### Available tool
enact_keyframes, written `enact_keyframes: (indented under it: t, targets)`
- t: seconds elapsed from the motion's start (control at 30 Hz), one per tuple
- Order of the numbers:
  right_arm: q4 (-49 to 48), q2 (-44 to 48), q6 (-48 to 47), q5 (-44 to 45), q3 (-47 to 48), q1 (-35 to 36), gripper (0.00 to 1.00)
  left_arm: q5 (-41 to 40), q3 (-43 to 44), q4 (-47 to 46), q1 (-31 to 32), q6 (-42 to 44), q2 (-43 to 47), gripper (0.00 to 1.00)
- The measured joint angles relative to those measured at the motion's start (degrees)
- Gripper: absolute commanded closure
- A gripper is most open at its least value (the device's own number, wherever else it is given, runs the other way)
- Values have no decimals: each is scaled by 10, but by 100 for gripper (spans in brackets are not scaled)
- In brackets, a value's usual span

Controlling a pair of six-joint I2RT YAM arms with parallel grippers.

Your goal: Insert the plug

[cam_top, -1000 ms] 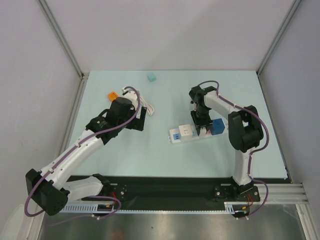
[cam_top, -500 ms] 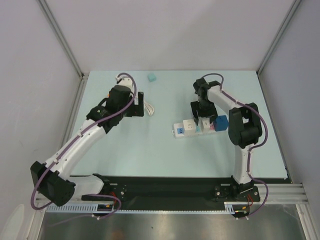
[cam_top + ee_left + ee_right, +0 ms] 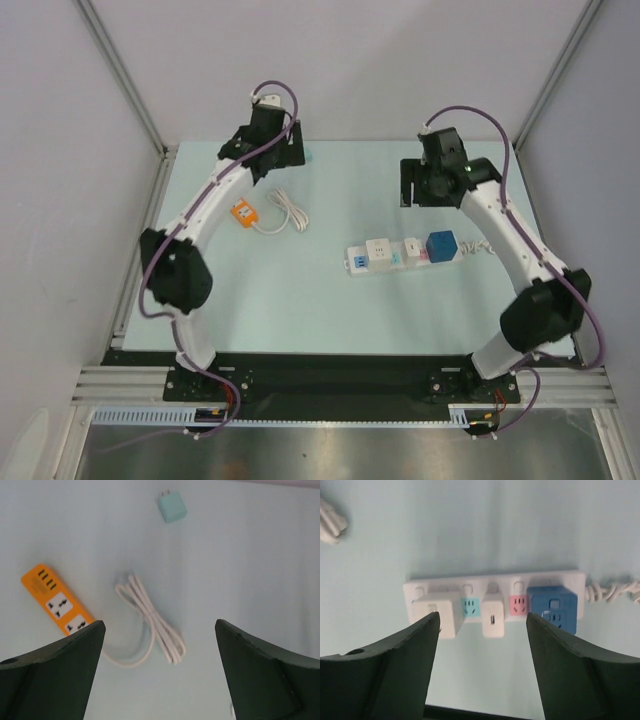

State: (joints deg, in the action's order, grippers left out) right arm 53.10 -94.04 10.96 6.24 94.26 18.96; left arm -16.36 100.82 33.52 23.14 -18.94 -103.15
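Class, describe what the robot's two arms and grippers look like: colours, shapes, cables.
The left arm and right arm have white links, black joint housings and a purple cable looping alongside each. The left gripper and right gripper have broad, dark, wedge-shaped fingers.

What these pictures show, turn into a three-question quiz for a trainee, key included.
1. True or false: the blue plastic cube adapter sits plugged into the long white plastic power strip.
2. Choose one. What lies right beside the orange plastic power strip?
A. a coiled white cable
B. a red rubber ball
C. a metal spoon
3. Fill in the word: the left pincer and the right pincer both stand ___ and hold nothing.

Key: 1 true; 2 A; 3 open.
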Motion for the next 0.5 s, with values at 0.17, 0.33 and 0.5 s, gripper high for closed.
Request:
enact_keyframes:
  t: [0.17, 0.33, 0.5]
  targets:
    - [-87, 133, 38, -6, -129, 21, 49, 2, 203, 12, -22, 2, -205, 9]
    - [-130, 159, 66, 12, -189, -19, 76, 5, 311, -2, -33, 12, -335, 10]
    - [-145, 153, 70, 20, -223, -88, 80, 18, 293, -71, -38, 24, -360, 10]
